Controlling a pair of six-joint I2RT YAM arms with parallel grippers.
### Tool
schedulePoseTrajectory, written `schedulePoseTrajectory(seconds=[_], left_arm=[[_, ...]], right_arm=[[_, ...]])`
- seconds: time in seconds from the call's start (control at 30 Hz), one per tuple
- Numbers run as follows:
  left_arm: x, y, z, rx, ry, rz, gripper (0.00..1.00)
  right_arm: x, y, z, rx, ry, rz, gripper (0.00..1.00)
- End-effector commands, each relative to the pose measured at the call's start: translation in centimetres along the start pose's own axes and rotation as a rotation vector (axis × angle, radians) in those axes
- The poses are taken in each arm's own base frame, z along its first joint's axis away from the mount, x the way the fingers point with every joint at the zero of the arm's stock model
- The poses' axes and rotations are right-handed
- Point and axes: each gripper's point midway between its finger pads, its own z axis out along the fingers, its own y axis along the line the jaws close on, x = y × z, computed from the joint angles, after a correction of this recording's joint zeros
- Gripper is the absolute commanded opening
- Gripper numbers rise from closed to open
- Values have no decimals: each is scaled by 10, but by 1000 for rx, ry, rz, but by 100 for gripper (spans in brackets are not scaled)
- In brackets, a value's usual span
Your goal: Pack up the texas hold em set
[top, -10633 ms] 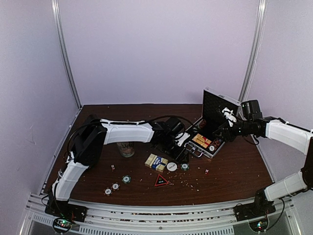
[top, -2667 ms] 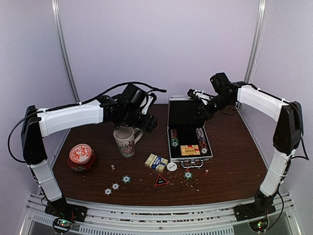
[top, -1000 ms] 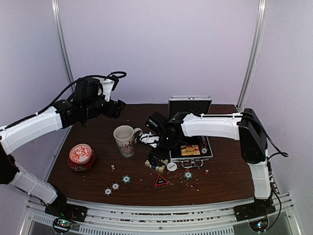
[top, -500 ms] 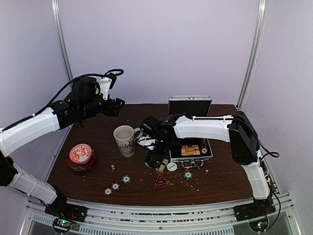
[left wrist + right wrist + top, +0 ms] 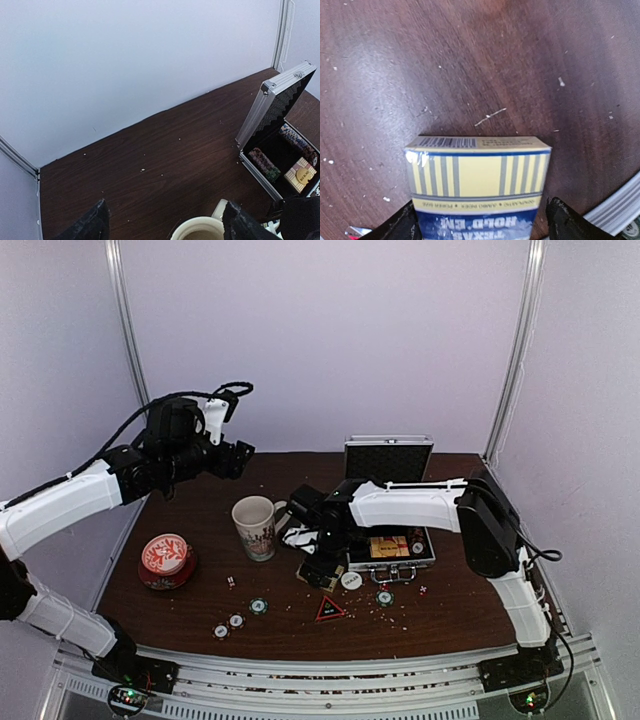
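Right fingers point(image 5: 563, 221): apart, one tip on each side of the card box, low over the bench; no clamping seen.
Card box point(image 5: 477, 175): blue and yellow, striped, lying flat on the bench point(image 5: 470, 610) between the right fingertips, just in front of the briefcase's left corner.
Left fingers point(image 5: 95, 227): wide apart, nothing between them; held high over the far left of the bench, behind the mug.
Briefcase point(image 5: 388, 458): small, silver-edged, black lining; stands open at the centre rear, lid upright, handle toward the near edge.
Briefcase contents: two rows of chips point(image 5: 264, 164) laid along the left and right sides; a cream-yellow pack point(image 5: 299, 174) between them at the front.
Dealer button point(image 5: 351, 580): white disc on the bench, just right of the card box, outside the briefcase.
Loose chips: one point(image 5: 384, 598) in front of the handle; three more point(image 5: 259, 606) in a line running toward the near left.
Dice: tiny specks, one point(image 5: 231, 583) in front of the mug, one point(image 5: 421, 590) near the briefcase's right front corner.
Triangle marker point(image 5: 329, 609): red and black, flat on the bench, in front of the dealer button.
Mug point(image 5: 256, 527): white, patterned, upright, left of the right fingers.
Tin point(image 5: 165, 558): round, red and white, at the left side.
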Motion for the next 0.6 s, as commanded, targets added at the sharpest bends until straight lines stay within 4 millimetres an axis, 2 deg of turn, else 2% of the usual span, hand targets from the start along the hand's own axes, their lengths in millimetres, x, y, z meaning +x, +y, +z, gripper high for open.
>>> schedulePoseTrajectory(seconds=[0.0,0.23,0.33,0.43,0.57], left_arm=[[-14,8,-7,-29,-62,5,79],[-15,7,-8,-23,-65,10,79],[-14,6,-8,-16,-63,10,79],[-14,6,-8,-15,-64,13,79],[-14,5,-7,-13,-62,15,79]], right_arm=[[-3,6,3,-26,8,4,82],[-6,8,-5,-36,-11,-5,73],[-8,12,-12,-60,-25,-22,64],[-11,21,-25,-103,-46,-83,53],[-12,25,-55,-119,-99,-160,49]])
